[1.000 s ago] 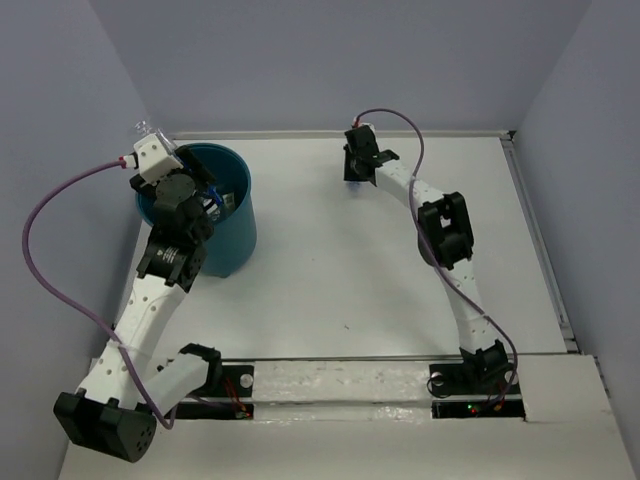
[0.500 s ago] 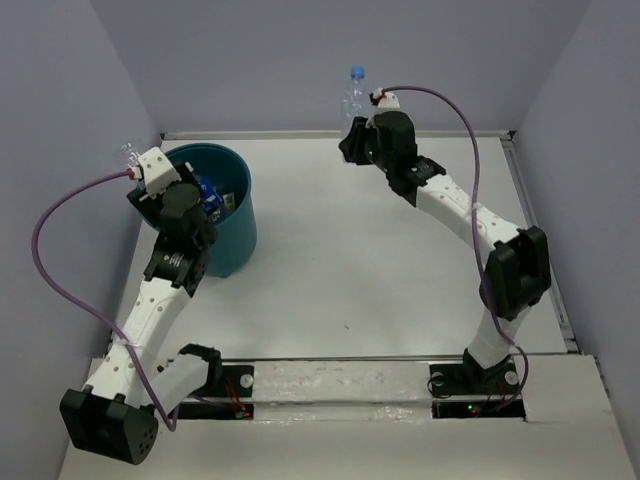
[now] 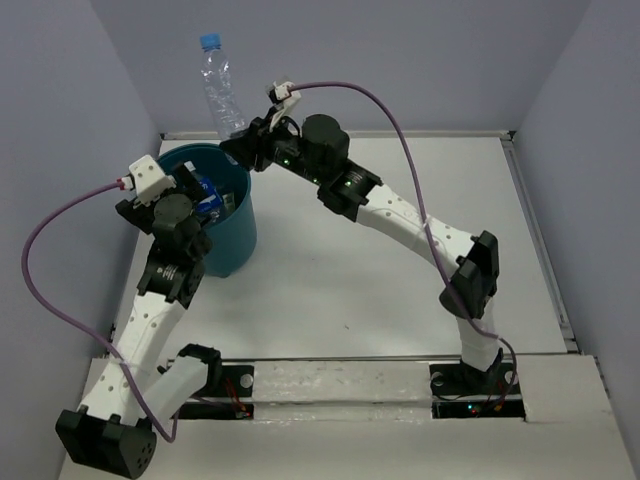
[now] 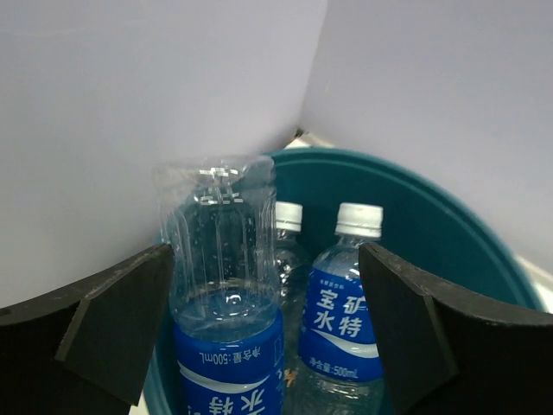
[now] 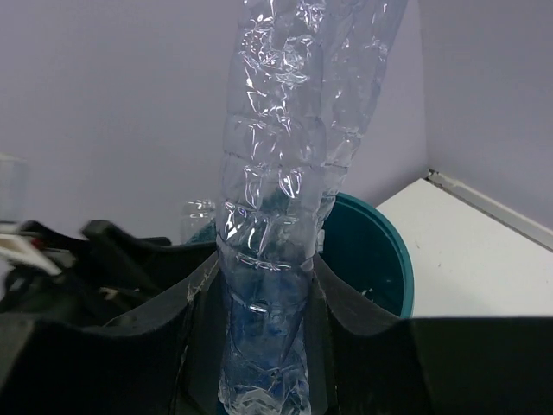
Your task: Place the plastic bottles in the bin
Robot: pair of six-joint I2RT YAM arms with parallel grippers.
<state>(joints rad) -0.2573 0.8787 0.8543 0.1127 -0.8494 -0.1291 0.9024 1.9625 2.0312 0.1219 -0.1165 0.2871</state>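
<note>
Across from the far edge, our right gripper [image 3: 243,140] has swung to the bin [image 3: 234,252], clamped on an upright blue-capped bottle [image 3: 219,85] by its far rim. Our left gripper [image 4: 259,303] now gapes wide above the bin, where three bottles [image 4: 352,303] stand, one base-up.

A lab test cell: plain walls [image 3: 400,50] boxing a white table [image 3: 330,270].

Teal bin [image 3: 236,240], clear blue-labelled bottles [image 4: 225,251].
Inside the black left gripper [image 4: 266,328]: blue label [image 4: 229,359], white lettering; beyond, white caps [image 4: 359,219]. The right gripper [image 3: 238,140] bottle [image 3: 222,95]: blue cap [image 3: 209,41].
</note>
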